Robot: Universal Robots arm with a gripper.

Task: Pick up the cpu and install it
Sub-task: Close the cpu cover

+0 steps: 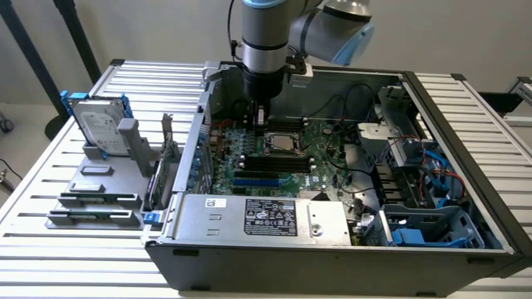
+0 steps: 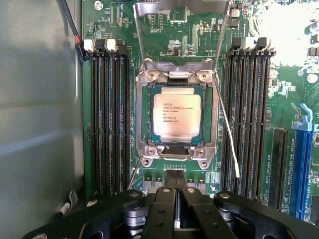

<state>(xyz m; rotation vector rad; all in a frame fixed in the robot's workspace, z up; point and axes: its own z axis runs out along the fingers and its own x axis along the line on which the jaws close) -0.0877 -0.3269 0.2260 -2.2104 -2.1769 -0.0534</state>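
The cpu (image 2: 173, 115) already lies flat in its socket on the green motherboard (image 2: 164, 30), silver top up, between 2 banks of memory slots. The socket's metal frame (image 2: 182, 7) stands raised and a thin wire lever (image 2: 227, 134) is unlatched, so the install looks seated but not yet locked. Any further contact calls for a light, straight-down touch, as I judge it, because the lever sits close beside the chip. The arm (image 1: 266, 37) hangs vertically into the open computer case (image 1: 332, 268) on the slatted tabletop (image 1: 33, 187). The claw (image 2: 175, 174) hovers just above the socket, its 2 fingers pressed together, holding nothing.
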